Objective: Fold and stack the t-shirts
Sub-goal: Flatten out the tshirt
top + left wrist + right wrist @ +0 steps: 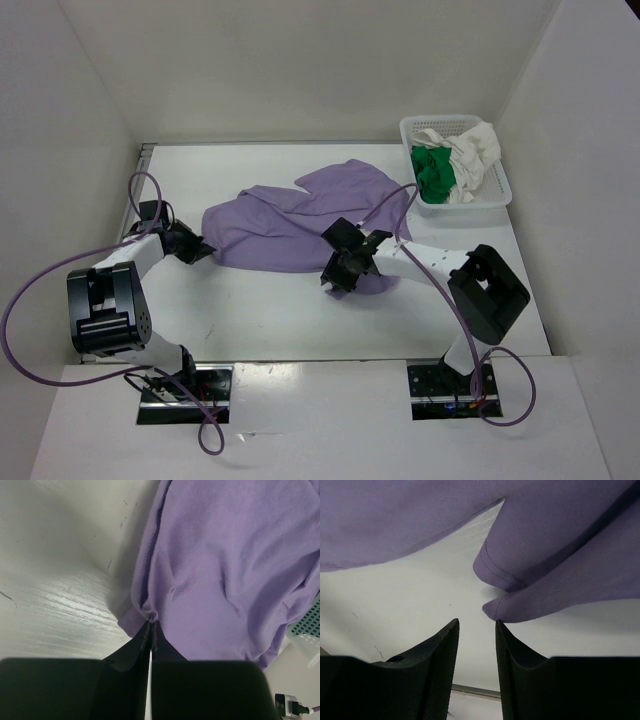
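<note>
Bare tabletop (260, 320) is left open along the near edge, in front of the lavender shirt (280, 230), and in a band by the far wall (300, 70). The middle is blocked by that shirt, spread wide. The far right corner is filled by a mesh basket (440, 121) stuffed with a green shirt (432, 170) and a white shirt (475, 150).
</note>
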`<state>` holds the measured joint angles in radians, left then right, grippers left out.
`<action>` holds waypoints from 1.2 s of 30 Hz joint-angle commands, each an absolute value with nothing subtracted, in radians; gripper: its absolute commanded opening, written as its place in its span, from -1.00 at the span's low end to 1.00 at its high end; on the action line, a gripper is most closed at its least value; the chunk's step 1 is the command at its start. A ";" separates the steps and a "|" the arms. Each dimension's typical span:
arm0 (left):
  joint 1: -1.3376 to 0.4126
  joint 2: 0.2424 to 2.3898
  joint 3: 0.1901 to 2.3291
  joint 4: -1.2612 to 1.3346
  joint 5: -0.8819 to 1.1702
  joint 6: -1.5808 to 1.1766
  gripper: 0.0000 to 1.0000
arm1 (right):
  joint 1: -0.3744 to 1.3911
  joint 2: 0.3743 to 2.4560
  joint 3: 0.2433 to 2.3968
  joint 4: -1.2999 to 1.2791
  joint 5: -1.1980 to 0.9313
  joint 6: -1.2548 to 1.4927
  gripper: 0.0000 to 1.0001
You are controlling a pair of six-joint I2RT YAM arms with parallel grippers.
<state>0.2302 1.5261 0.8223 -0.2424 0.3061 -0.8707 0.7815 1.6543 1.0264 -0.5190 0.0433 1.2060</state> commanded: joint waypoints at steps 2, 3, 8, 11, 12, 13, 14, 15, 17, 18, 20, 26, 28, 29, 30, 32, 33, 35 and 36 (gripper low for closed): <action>0.227 1.516 0.831 -0.227 0.333 -0.884 -1.00 | 0.775 1.652 1.031 -0.554 0.037 1.230 -0.17; 0.227 1.506 0.822 -0.227 0.333 -0.884 -1.00 | 0.775 1.631 1.031 -0.564 0.037 1.230 -0.17; 0.227 1.506 0.813 -0.216 0.333 -0.884 -1.00 | 0.775 1.562 0.948 -0.554 -0.043 1.261 -0.17; 0.227 1.519 0.813 -0.206 0.333 -0.884 -1.00 | 0.775 1.549 0.928 -0.518 -0.043 1.275 -0.17; 0.227 1.519 0.813 -0.206 0.333 -0.884 -1.00 | 0.766 1.566 0.928 -0.518 -0.043 1.275 -0.17; 0.227 1.519 0.813 -0.206 0.333 -0.884 -1.00 | 0.765 1.577 0.942 -0.506 -0.028 1.275 -0.17; 0.227 1.528 0.813 -0.206 0.333 -0.884 -1.00 | 0.756 1.591 0.942 -0.494 -0.019 1.264 -0.17; 0.227 1.528 0.813 -0.206 0.333 -0.884 -1.00 | 0.743 1.591 0.954 -0.480 -0.018 1.264 -0.17; 0.227 1.528 0.813 -0.206 0.333 -0.884 -1.00 | 0.730 1.612 0.975 -0.459 -0.018 1.243 -0.17; 0.227 1.528 0.813 -0.206 0.342 -0.884 -1.00 | 0.730 1.633 0.985 -0.459 -0.018 1.243 -0.15; 0.227 1.528 0.813 -0.206 0.342 -0.884 -1.00 | 0.730 1.643 0.997 -0.459 -0.018 1.232 -0.15; 0.236 1.528 0.813 -0.196 0.342 -0.884 -1.00 | 0.695 1.654 0.976 -0.459 0.005 1.232 -0.12; 0.236 1.528 0.813 -0.196 0.342 -0.884 -1.00 | 0.686 1.654 0.966 -0.450 0.014 1.232 -0.12; 0.236 1.528 0.813 -0.196 0.342 -0.884 -1.00 | 0.686 1.643 0.957 -0.449 0.014 1.232 -0.16; 0.236 1.528 0.813 -0.196 0.342 -0.884 -1.00 | 0.686 1.643 0.957 -0.449 0.014 1.223 -0.22; 0.236 1.528 0.813 -0.196 0.342 -0.884 -1.00 | 0.686 1.643 0.957 -0.449 0.014 1.223 -0.40; 0.236 1.528 0.813 -0.196 0.342 -0.884 -1.00 | 0.686 1.654 0.957 -0.449 0.014 1.223 -0.43; 0.236 1.528 0.813 -0.196 0.342 -0.884 -1.00 | 0.686 1.666 0.957 -0.449 0.014 1.203 -0.43; 0.245 1.528 0.813 -0.187 0.342 -0.893 -1.00 | 0.686 1.681 0.957 -0.449 0.014 1.203 -0.43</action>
<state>0.2329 1.5272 0.8188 -0.2207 0.3206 -0.8719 0.6888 1.6543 0.9573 -0.4721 -0.0132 1.2217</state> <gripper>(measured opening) 0.009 0.286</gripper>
